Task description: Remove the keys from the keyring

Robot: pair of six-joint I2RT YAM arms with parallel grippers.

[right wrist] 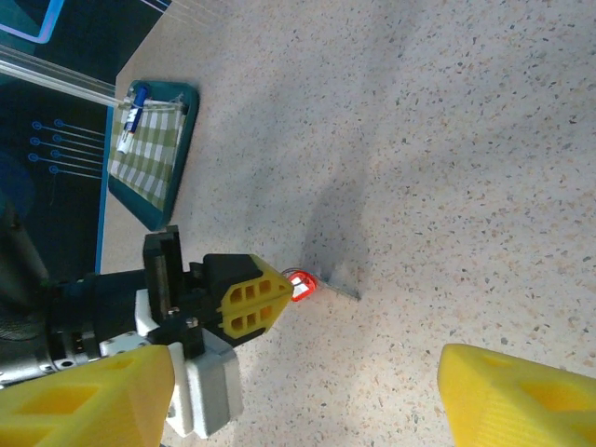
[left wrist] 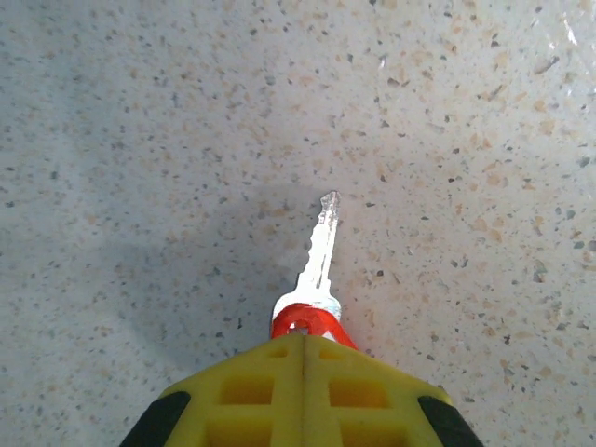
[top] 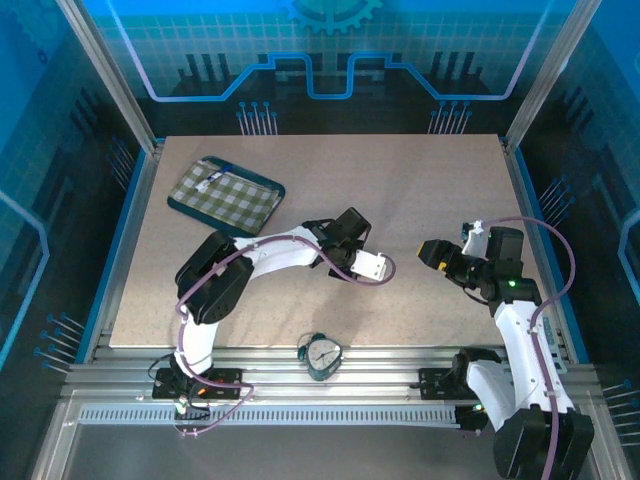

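Observation:
My left gripper [left wrist: 303,340] is shut on the small red keyring [left wrist: 312,318], pinching it at the tips of the yellow fingers. One slim silvery key [left wrist: 321,247] hangs from the ring and sticks straight out ahead of the fingers, low over the speckled table. In the right wrist view the left gripper [right wrist: 287,291] comes in from the left with the red keyring [right wrist: 301,285] at its tip and the thin key [right wrist: 345,292] beyond it. My right gripper [right wrist: 307,358] [top: 432,252] is open a short way off, with nothing between its fingers.
A teal tray with a green checked cloth [top: 225,193] lies at the far left of the table and holds a marker [right wrist: 130,119]. A round clock-like dial [top: 321,355] sits on the rails at the near edge, between the arm bases.

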